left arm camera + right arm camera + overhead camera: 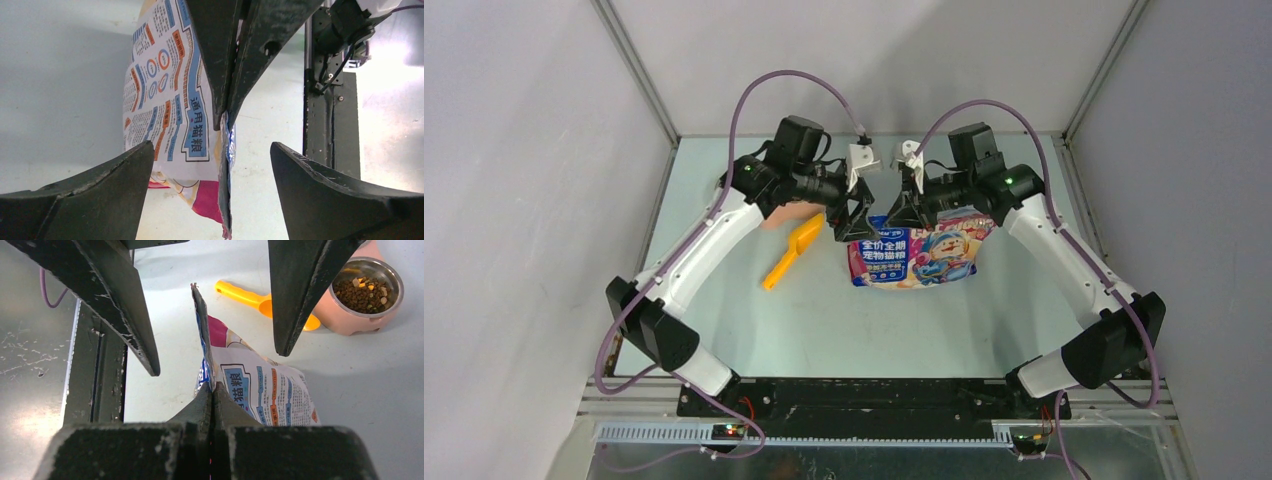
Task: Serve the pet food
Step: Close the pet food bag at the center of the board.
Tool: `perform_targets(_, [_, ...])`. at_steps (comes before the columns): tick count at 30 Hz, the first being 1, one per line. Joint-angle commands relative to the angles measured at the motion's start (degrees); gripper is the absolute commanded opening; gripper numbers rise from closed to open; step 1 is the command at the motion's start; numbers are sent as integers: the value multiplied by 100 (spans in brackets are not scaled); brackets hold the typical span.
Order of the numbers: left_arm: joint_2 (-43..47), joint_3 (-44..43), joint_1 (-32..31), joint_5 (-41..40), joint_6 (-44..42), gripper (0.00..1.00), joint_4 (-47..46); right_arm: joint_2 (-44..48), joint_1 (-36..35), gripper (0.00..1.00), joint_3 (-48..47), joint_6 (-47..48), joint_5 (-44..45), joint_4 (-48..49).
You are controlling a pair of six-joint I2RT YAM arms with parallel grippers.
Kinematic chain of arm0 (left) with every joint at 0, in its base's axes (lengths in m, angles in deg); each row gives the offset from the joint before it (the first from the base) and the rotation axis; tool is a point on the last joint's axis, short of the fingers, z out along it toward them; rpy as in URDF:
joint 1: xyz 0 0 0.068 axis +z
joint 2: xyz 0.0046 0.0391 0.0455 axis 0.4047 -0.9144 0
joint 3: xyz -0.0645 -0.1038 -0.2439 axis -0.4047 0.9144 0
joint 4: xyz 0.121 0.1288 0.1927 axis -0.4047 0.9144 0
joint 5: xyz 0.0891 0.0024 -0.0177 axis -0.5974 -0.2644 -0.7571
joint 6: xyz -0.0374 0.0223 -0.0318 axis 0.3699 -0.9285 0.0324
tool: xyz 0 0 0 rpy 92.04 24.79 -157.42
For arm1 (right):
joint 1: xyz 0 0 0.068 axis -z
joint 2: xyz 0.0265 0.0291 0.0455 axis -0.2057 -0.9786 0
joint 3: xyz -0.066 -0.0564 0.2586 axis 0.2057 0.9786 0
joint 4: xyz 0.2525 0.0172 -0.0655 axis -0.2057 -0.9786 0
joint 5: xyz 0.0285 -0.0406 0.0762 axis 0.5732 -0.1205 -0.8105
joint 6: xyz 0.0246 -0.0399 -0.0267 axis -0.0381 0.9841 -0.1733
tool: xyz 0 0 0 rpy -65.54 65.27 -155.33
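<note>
If empty, left end effector (pixel 211 150) agape

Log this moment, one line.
right fingers: shut on top edge of glossy blue-pink cat food bag | left fingers: open, straddling it | orange plastic scoop: untouched | pink feeder bowl: holds brown kibble

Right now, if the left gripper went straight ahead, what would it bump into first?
Most likely the cat food bag: its pinched edge stands right in the gap of the open left gripper. The shut right gripper holding that edge sits just beyond, though depth is hard to judge.
</note>
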Motion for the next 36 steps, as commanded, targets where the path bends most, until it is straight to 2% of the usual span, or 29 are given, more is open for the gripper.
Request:
perform_targets(1, [-37,-157,-53,-281,-248,90,135,176,124,0,-36,-162,-502,-143])
perform_targets(6, [-117,-177,-96,-340,-311,80,197,160,135,1,-61,-219,-593,-149])
perform_targets(11, [-169,-190,-207,-469,-430,76,294,174,141,17,-164,-204,-706,-284])
perform_targets(13, [-167,-185,-252,-520,-480,66,320,204,141,21,-169,-198,-699,-285])
perform_targets(14, [-165,-191,-270,-525,-500,54,333,227,141,22,-168,-189,-680,-307])
perform_targets(15, [-174,-192,-278,-521,-502,47,331,254,144,24,-163,-165,-648,-314])
perform_targets(16, [-177,-197,-285,-519,-504,31,329,265,150,25,-161,-117,-636,-356])
perform_targets(17, [-171,-195,-286,-518,-500,24,333,301,170,29,-159,-79,-604,-387])
perform_targets(18, [-167,-200,-285,-527,-494,7,332,323,189,31,-155,23,-583,-471])
perform_targets(20, [-116,-189,-276,-520,-474,1,323,445,250,37,-102,245,-431,-594])
perform_targets(23, [-39,-195,-222,-253,-471,0,334,792,388,47,183,600,-65,-656])
perform_targets(25, [-17,-261,-103,114,-451,0,389,999,459,50,391,789,175,-600])
perform_targets(29, [-83,-538,144,838,-452,0,646,1105,644,51,494,939,298,-572])
perform_targets(36, [-207,-722,179,1496,-721,0,1118,762,679,50,301,948,226,-685])
